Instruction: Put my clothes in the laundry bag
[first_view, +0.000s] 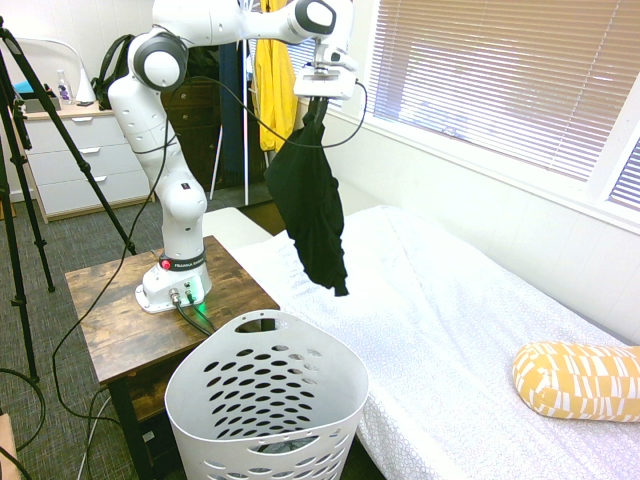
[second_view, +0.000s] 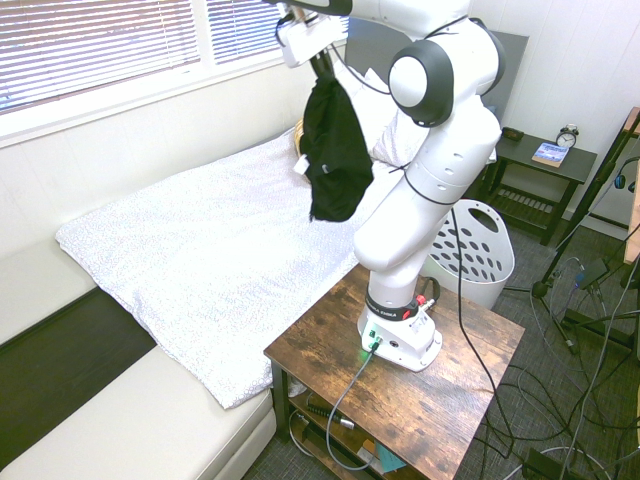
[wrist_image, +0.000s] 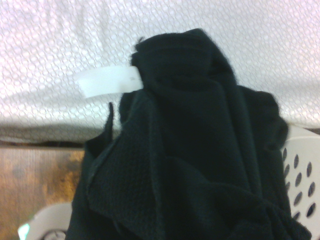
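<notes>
Bedroom light comes through the closed window blinds (first_view: 500, 80) onto a bed (first_view: 450, 320) with a white dotted cover, and at its far end lies a yellow patterned pillow (first_view: 578, 378). Beside the bed stands a dark wooden worktop (second_view: 430, 400) that carries the base of the white arm. High above the edge of the bed, the tool (first_view: 318, 103) is pressed together on the top of the clothes (first_view: 310, 205), 1 black soft garment. It hangs down freely from the tool in a long bunch and touches neither the bed nor any other thing. In the wrist view the black cloth fills most of the picture, and a small white label (wrist_image: 107, 81) sticks out from its side. The laundry bag (first_view: 265, 405) is a white plastic basket with oval holes; it stands on the floor close to the worktop and the corner of the bed, lower than the hanging garment and a little to the side of it. Behind the arm, a yellow garment (first_view: 273, 70) hangs near a dark dresser (first_view: 75, 160).
</notes>
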